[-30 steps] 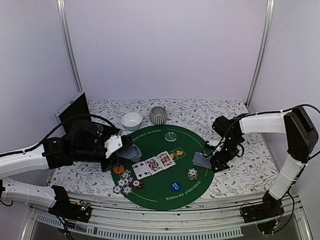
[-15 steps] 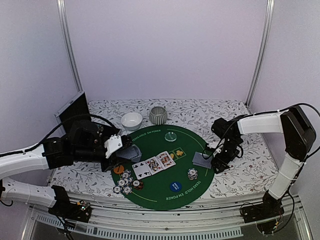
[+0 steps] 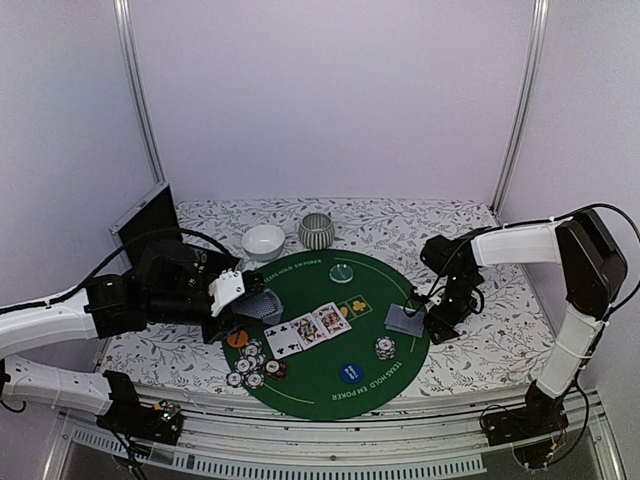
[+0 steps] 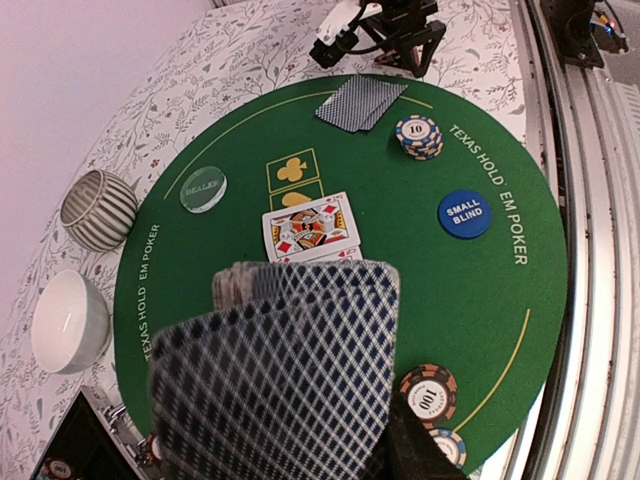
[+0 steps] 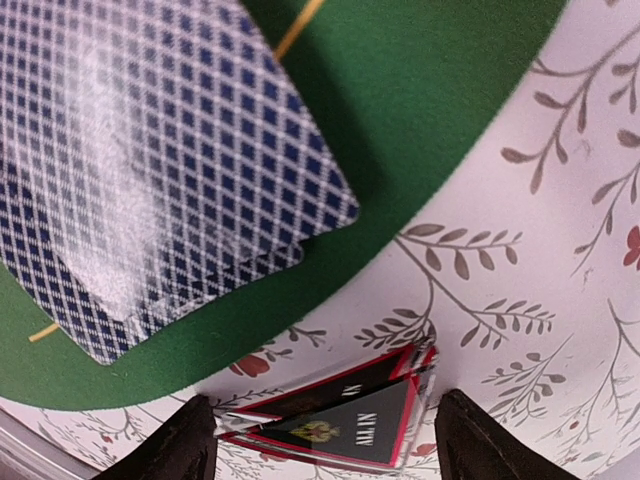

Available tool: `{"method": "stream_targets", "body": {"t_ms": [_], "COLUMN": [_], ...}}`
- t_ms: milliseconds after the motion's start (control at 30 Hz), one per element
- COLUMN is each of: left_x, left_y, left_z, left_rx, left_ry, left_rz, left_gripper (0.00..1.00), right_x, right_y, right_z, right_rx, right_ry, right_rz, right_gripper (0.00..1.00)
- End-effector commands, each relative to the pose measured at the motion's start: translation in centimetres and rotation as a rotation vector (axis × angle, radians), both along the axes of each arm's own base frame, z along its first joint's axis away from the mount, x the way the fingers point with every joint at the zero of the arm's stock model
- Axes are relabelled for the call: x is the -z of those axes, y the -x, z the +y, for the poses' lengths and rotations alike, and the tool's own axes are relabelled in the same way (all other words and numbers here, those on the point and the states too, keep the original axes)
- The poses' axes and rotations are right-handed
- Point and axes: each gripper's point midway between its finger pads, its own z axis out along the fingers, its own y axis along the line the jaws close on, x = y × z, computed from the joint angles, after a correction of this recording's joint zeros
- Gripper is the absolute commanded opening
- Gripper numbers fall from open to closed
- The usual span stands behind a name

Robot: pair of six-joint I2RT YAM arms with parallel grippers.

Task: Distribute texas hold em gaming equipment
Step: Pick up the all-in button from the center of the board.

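Holding, left gripper (image 3: 241, 300): pinched shut on a fanned stack of cards (image 4: 275, 370), which hangs above the mat's 9 o'clock side with the card backs toward the wrist camera.
Triangle (image 5: 340, 418): red and black, lying flat on the cloth just off the mat at 3 o'clock.
Right gripper (image 5: 325, 445): low over the triangle, with one finger close at each end. I cannot tell whether they press it.
Face-down cards (image 3: 403, 319): a few overlapping on the mat's 3 o'clock rim, just beside the triangle.
Face-up cards (image 3: 307, 330): a short row at the mat's centre.
Chip stack (image 3: 385, 348): on the mat at 4 o'clock.
Loose chips (image 3: 250, 368): a cluster at 8 o'clock.
Discs: blue disc (image 3: 349, 373) at 5 o'clock, orange disc (image 3: 236, 339) at 9, pale green disc (image 3: 342, 271) at 12.
Mat (image 3: 310, 385): round and green, with white lettering round the rim.
Bowls: white bowl (image 3: 263, 241) beyond the mat at 11 o'clock, striped grey bowl (image 3: 317, 230) at 12, near each other.
Cloth (image 3: 480, 345): white with grey leafy sprigs and small red flowers, covering the table.
Room: plain pale lilac walls, a metal pole (image 3: 140, 100) in each back corner, and a black box (image 3: 150, 225) at the table's far left.
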Motion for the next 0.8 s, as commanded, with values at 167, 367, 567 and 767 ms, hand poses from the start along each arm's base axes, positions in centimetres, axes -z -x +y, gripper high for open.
{"method": "stream_targets", "body": {"t_ms": [167, 367, 567, 767], "left_x": [-0.8, -0.7, -0.7, -0.7], "left_y": [0.1, 0.1, 0.1, 0.0], "left_z": [-0.2, -0.3, -0.3, -0.3], "left_rx": [0.006, 0.006, 0.007, 0.007], "left_ry": [0.024, 0.022, 0.022, 0.020], "left_rz": [-0.009, -0.007, -0.008, -0.008], "left_gripper": [0.37, 0.37, 0.37, 0.37], "right_x": [0.7, -0.3, -2.7, -7.8], "right_y": [0.1, -0.6, -2.0, -4.4], "right_z": [-0.6, -0.9, -0.9, 1.2], "right_rx": [0.008, 0.018, 0.037, 0.054], "right_ry": [0.043, 0.054, 0.063, -0.031], "right_rz": [0.014, -0.027, -0.097, -0.230], "right_gripper": [0.61, 0.55, 0.54, 0.52]}}
